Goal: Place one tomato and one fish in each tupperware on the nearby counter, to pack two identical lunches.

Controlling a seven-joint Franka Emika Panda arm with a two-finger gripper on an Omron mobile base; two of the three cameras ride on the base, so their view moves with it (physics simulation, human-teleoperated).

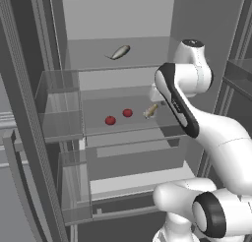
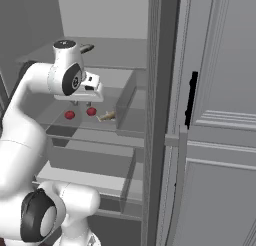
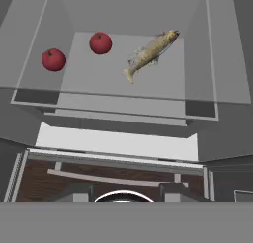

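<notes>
The arm reaches into an open fridge, its hand held level with the middle shelf (image 1: 133,129); two tomatoes rest on that glass shelf, apart from each other, one nearer the front (image 1: 110,120) and one a little further back (image 1: 127,112); in the hand view they sit at the upper left, first (image 3: 54,60) and second (image 3: 100,43). A fish (image 3: 150,54) lies slantwise on the same shelf, beside the tomatoes and touching neither; from the left base view it peeks out just past the wrist (image 1: 150,110). A second fish (image 1: 119,52) lies on the top shelf (image 1: 147,51), well above the others. The gripper (image 3: 126,192) hangs short of the shelf, holding nothing; its fingertips are so low in the hand view that I cannot tell whether the claw is spread or pressed together. Below the middle shelf a clear drawer (image 1: 133,162) stands closed.
</notes>
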